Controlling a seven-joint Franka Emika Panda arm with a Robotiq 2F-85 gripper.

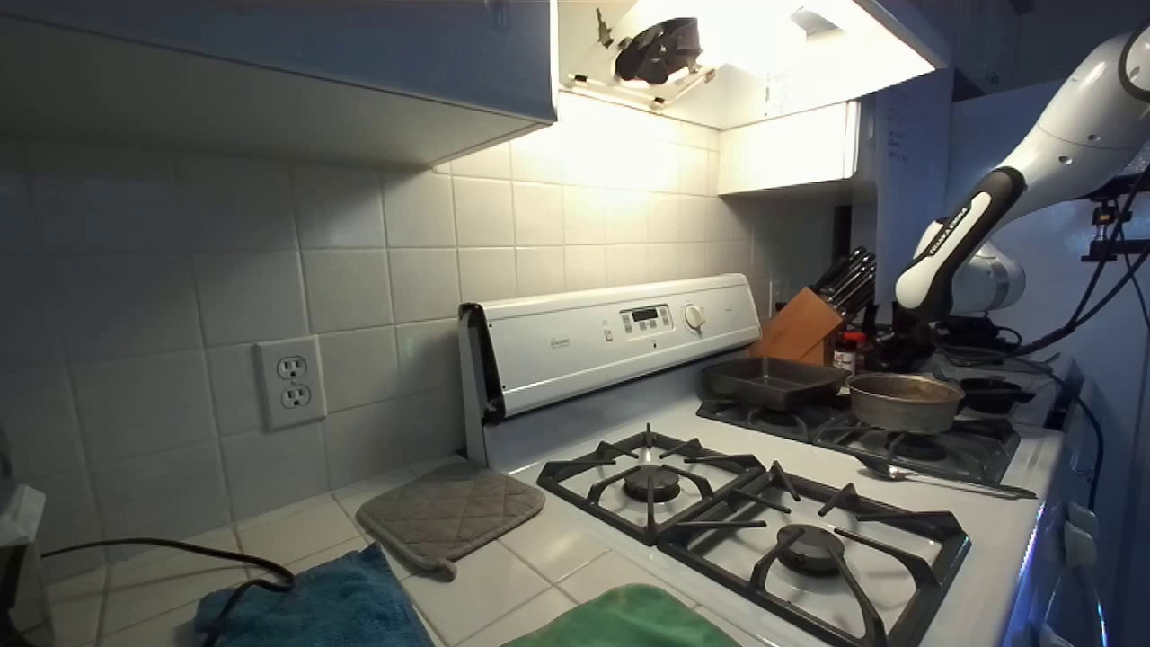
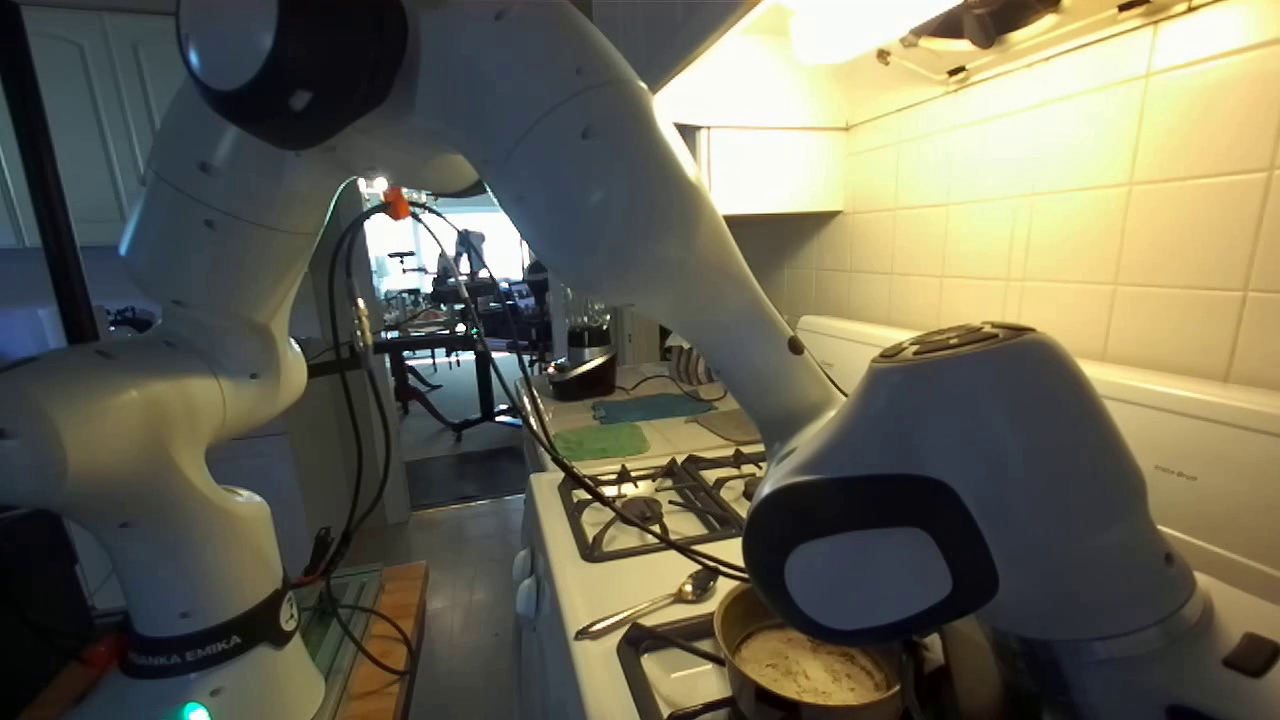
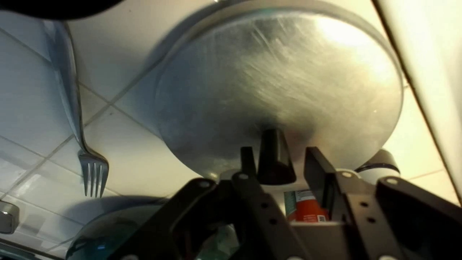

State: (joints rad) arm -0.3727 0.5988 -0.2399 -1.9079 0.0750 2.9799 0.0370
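In the wrist view, a round silver metal lid [image 3: 231, 83] lies over the white tiled counter. From it rises a black knob [image 3: 276, 162], which sits between the fingers of my gripper [image 3: 279, 155]. The jaws stand apart, one on each side of the knob. A clear gap shows between the knob and the right finger [image 3: 319, 169]; on the left the gap is narrow. A silver fork [image 3: 94, 169] rests on the tiles left of the lid. In an exterior view the gripper is a dark shape behind a metal pan [image 1: 905, 404]; in the other it is out of view.
A red and green labelled container [image 3: 306, 207] and a white-topped jar [image 3: 379, 169] stand close to the fingers. A dark rectangular pan [image 1: 773, 382], a knife block [image 1: 800, 328] and a large spoon [image 1: 952, 483] are around the stove. A wall edge [image 3: 422, 90] borders the lid.
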